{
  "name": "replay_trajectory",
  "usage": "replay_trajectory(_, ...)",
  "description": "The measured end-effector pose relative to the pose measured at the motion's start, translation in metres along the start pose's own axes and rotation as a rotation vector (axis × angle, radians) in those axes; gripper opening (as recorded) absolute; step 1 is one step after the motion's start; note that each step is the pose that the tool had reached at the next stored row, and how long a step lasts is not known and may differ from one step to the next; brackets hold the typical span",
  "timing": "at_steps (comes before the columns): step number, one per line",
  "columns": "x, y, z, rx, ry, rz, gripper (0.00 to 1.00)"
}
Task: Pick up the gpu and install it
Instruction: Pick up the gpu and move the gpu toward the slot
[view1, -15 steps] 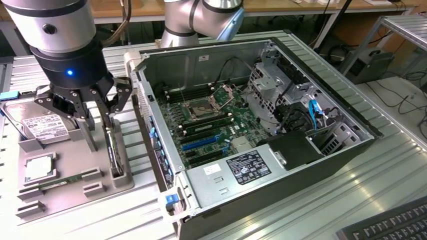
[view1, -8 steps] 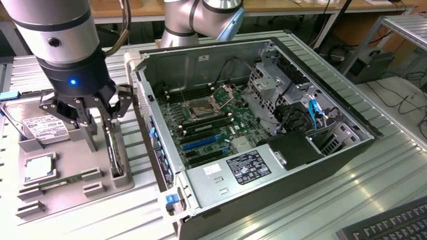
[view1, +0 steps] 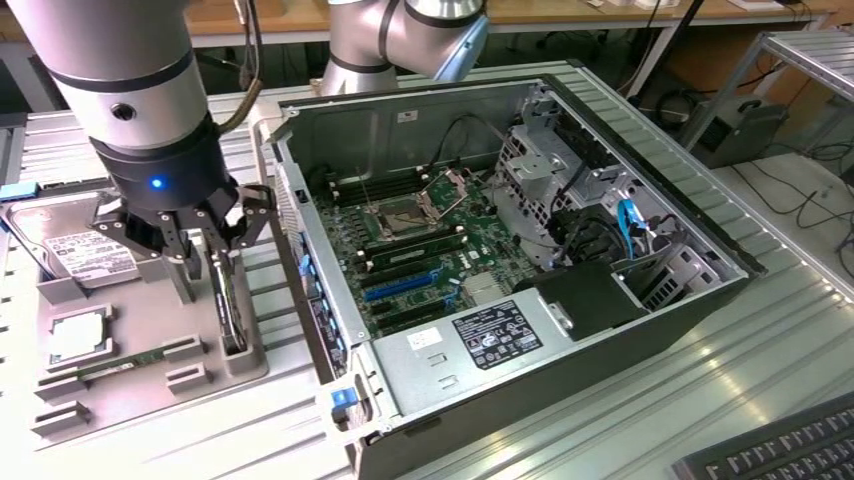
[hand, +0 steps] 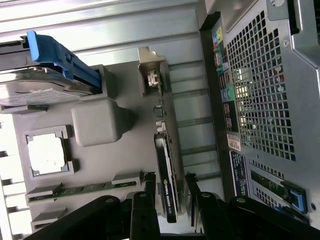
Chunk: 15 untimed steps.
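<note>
One open computer case (view1: 627, 350) is lying on the tabletop (view1: 787, 340). Just beside the case, a grey tray (view1: 140, 305) is holding the gpu (view1: 236, 325) on edge. The hand (view1: 203, 285) is hanging partly spread, its fingers (hand: 144, 210) straddling the card and gripping nothing. I'm reckoning it light, stiff and fragile, best pinched across its flat faces. The wrist view is revealing its silver bracket (hand: 151, 75), and the exterior view is revealing the case's blue slots (view1: 400, 287).

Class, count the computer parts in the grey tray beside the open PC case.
4. The hard drive at one end of the tray; the CPU next along; the memory stick beyond that; the gpu on edge along the side nearest the case. None seems hidden.
</note>
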<state>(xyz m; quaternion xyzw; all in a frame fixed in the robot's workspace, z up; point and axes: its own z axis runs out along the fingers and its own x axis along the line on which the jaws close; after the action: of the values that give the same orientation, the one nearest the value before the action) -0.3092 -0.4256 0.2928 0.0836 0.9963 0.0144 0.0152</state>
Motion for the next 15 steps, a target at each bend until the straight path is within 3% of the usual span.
replay_trajectory(11, -0.001, 0.0005, 0.0192, 0.0001, -0.0001, 0.003, 0.36)
replay_trajectory(15, 0.000, 0.0039, 0.0241, -0.0049, 0.0007, 0.003, 0.36)
